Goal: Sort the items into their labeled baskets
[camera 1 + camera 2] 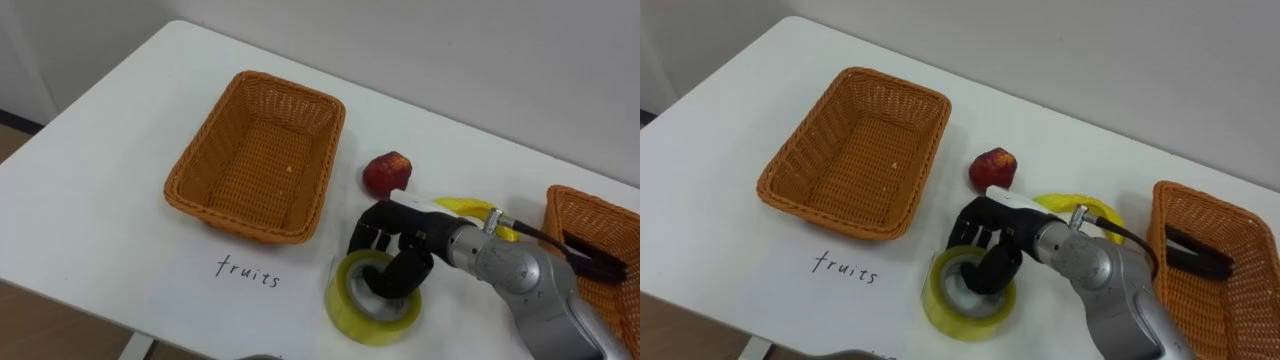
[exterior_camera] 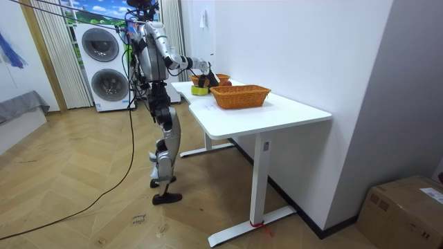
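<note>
Right hand (image 1: pixel 400 238) curls round the tape roll (image 1: pixel 350 308), thumb hooked thru its core so I can lift it w/o slipping to the supplies basket (image 1: pixel 553 210).

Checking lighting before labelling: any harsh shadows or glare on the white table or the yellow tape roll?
Left eye view: white table evenly lit, only a soft shadow under the right hand at the translucent yellow tape roll, no glare; room view: tabletop bright, without hot spots.
</note>
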Tool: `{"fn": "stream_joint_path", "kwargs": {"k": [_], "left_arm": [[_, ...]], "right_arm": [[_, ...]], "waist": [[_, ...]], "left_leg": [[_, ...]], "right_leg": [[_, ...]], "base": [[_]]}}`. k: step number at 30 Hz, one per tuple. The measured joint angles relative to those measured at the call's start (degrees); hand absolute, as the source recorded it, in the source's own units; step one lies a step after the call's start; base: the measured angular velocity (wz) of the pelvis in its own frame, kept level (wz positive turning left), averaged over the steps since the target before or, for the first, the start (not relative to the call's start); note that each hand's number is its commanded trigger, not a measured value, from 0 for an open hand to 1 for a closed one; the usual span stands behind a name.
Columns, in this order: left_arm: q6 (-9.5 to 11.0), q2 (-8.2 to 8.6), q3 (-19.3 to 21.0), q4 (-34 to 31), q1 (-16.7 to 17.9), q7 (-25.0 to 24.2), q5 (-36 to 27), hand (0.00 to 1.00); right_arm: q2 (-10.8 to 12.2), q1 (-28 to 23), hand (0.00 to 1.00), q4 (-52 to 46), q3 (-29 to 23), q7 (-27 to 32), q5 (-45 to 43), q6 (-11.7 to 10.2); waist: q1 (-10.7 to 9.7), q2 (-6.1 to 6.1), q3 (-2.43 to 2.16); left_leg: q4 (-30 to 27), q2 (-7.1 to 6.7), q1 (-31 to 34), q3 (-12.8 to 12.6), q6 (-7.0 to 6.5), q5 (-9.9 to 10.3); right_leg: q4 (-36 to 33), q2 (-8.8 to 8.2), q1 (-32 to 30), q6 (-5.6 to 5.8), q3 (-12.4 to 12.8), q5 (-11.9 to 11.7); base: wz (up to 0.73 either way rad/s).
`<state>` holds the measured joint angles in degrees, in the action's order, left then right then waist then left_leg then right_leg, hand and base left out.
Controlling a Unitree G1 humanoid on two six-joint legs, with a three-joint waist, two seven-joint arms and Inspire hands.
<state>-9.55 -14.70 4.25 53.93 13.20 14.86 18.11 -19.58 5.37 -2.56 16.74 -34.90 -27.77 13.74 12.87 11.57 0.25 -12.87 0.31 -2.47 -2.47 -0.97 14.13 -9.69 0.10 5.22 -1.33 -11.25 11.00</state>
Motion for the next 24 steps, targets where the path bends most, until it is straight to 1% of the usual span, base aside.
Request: {"fn": "stream_joint_path", "kwargs": {"k": [3,5,6,8,11,15,17,18,21,24], "left_arm": [[0.02,0.01,0.03,0.0,0.11,1.06,-0.21,0.0],[0.27,0.15,-0.08,0.0,0.41,1.94,-0.52,0.0],[0.49,0.21,0.02,0.0,0.51,2.26,-0.53,0.0],[0.79,0.2,0.08,0.01,0.84,2.44,-0.52,0.0],[0.91,0.26,0.11,0.04,1.97,2.56,-0.44,0.0],[1.81,0.6,0.59,0.04,3.04,3.71,-0.44,0.0],[2.36,1.07,2.26,0.11,3.38,3.75,-0.45,0.0],[2.46,1.14,2.49,0.14,3.43,3.76,-0.44,0.0],[2.79,1.19,2.58,0.18,3.43,4.28,-0.39,0.0],[3.65,1.55,2.58,2.35,3.29,4.89,-0.09,0.0]], "right_arm": [[0.0,-0.99,1.0,0.0,-0.16,1.91,2.28,0.02],[-0.06,-2.36,1.0,0.12,-1.55,3.48,5.41,-0.08],[-0.07,-2.85,1.0,0.12,-2.45,3.62,7.4,-0.21],[-0.17,-4.23,1.0,0.07,-3.85,4.23,9.72,-0.66],[-0.2,-5.75,1.0,-0.01,-5.21,5.01,11.24,-1.19],[-0.22,-8.33,1.0,-0.86,-7.33,6.44,11.83,-1.28],[-0.21,-8.9,1.0,-1.09,-9.26,7.57,12.26,-1.37],[-0.21,-8.9,1.0,-1.11,-9.87,7.98,12.38,-1.44],[-0.21,-8.89,1.0,-1.12,-13.54,10.91,13.67,-2.28],[-0.2,-8.89,1.0,-1.12,-16.14,14.34,13.84,-3.55]], "waist": [[-0.16,-0.06,0.03],[-0.85,-0.29,0.18],[-1.53,-0.51,0.34],[-2.07,-0.9,0.55],[-3.4,-1.39,0.44],[-3.94,-1.62,0.33],[-4.82,-1.58,0.28],[-4.91,-1.6,0.27],[-5.06,-1.7,0.22],[-5.27,-2.43,-0.05]], "left_leg": [[0.0,0.03,-0.18,-0.12,0.0,0.0],[-0.08,-0.01,-0.2,-0.01,0.0,0.0],[-0.04,-0.04,-0.16,0.05,-0.01,0.0],[0.2,-0.03,-0.17,-0.22,-0.01,0.01],[0.11,0.03,-0.37,-0.56,-0.01,0.0],[0.27,0.15,-1.22,-1.37,0.0,0.0],[0.26,0.09,-1.23,-1.49,-0.01,0.0],[0.26,0.1,-1.26,-1.61,-0.01,0.0],[0.27,0.2,-1.58,-2.18,-0.01,0.0],[0.66,0.22,-2.38,-2.25,-0.02,0.0]], "right_leg": [[0.01,0.01,0.18,0.01,0.16,0.0],[0.05,-0.05,0.38,0.01,0.14,-0.01],[0.03,-0.06,0.41,0.02,0.16,-0.01],[0.02,-0.06,0.4,0.03,0.21,-0.02],[0.04,-0.01,0.37,0.03,0.44,-0.02],[0.01,0.06,0.75,0.03,1.13,-0.02],[-0.01,0.01,0.74,0.04,1.13,-0.02],[-0.01,0.01,0.75,0.04,1.2,-0.02],[-0.09,0.04,0.81,0.04,1.69,-0.03],[-0.08,0.06,1.54,0.03,1.76,-0.04]], "base": [[0.0],[0.06],[0.05],[-0.02],[-0.05],[-0.11],[-0.04],[-0.07],[-0.09],[0.0]]}}
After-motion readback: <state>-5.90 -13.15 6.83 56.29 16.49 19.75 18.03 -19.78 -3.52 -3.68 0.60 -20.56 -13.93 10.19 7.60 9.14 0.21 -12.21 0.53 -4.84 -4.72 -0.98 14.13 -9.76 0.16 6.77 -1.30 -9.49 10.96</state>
